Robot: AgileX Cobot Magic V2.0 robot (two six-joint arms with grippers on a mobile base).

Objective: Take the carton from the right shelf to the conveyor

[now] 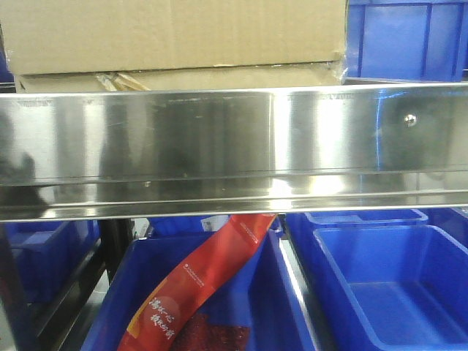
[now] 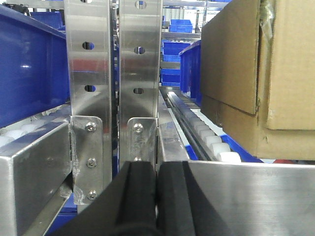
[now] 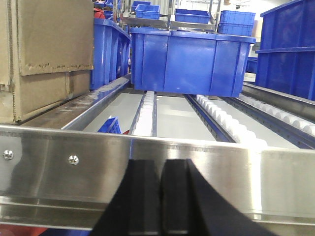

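- Reaching for the load looks like the step in hand: both arms face the right shelf, and nothing is held.
- The carton sits on the upper level of that shelf, just behind the shiny front rail. It fills the left and middle of the front view.
- The left tool has its black fingers pressed together on nothing (only a thin seam shows between them). It is low and in front of the rail, with two perforated upright posts straight ahead and the carton up to its right.
- The right tool is likewise closed and empty, and it also sits low against the rail. From its view the carton stands at the far left, while a blue bin rests on white rollers further back.
- As I judge it, the next move calls for both tools to rise above the rail and close in on the carton, one from each side. A box this broad seems to need a two-sided squeeze rather than a single pinch.
- The carton must then be lifted over the rail's lip, which could catch its lower edge.
- The conveyor is in none of the views, so its direction cannot be told.
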